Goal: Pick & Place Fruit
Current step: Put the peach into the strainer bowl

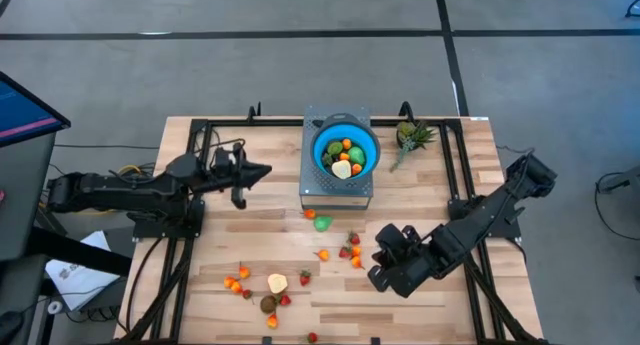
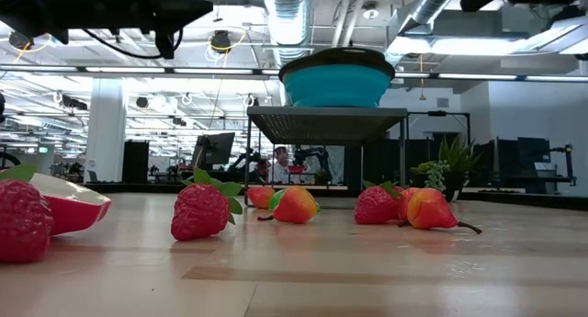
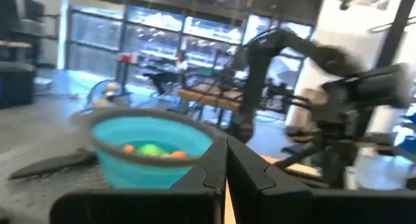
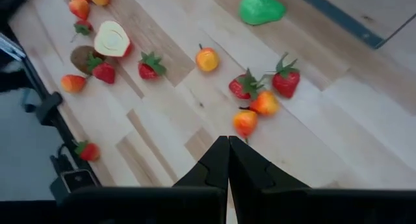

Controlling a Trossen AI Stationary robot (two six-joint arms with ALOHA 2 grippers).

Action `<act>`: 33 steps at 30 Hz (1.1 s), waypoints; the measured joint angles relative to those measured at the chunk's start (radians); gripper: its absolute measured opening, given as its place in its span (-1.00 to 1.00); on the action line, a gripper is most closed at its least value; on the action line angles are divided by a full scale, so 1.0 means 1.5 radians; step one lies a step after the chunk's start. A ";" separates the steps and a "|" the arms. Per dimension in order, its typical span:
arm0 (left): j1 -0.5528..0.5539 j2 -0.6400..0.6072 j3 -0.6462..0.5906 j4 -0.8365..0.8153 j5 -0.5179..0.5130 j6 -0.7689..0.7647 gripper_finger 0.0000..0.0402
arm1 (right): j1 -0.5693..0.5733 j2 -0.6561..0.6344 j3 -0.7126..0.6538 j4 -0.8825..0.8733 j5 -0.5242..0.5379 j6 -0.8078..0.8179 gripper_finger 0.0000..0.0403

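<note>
Several fruits [image 1: 343, 157] in blue bowl [image 1: 372, 143] on grey stand [image 1: 336, 189], both hands pressed together, empty.

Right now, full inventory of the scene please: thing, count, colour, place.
blue bowl: one, blue, on a grey mesh stand at the table's far middle; holds several fruits, green, orange and pale yellow.
loose fruit: roughly fifteen to twenty, red, orange, green, pale yellow, brown; scattered on the near half of the table, between the arms.
pineapple-like piece: one, green leaves, right of the bowl.
wooden table: one, light wood.
left claw: shut, empty, left of the bowl and above the table.
right claw: shut, empty, over the red and orange fruits right of centre.
</note>
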State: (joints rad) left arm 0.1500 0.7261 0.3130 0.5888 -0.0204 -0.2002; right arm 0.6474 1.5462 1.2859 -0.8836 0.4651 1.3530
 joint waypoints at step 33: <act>-0.036 -0.012 0.000 0.002 0.004 0.001 -0.99 | -0.101 -0.050 -0.240 0.321 -0.172 -0.116 -1.00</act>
State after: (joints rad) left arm 0.0967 0.7074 0.3134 0.5922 -0.0139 -0.1993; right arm 0.4964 1.4710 0.9253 -0.4028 0.2066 1.1786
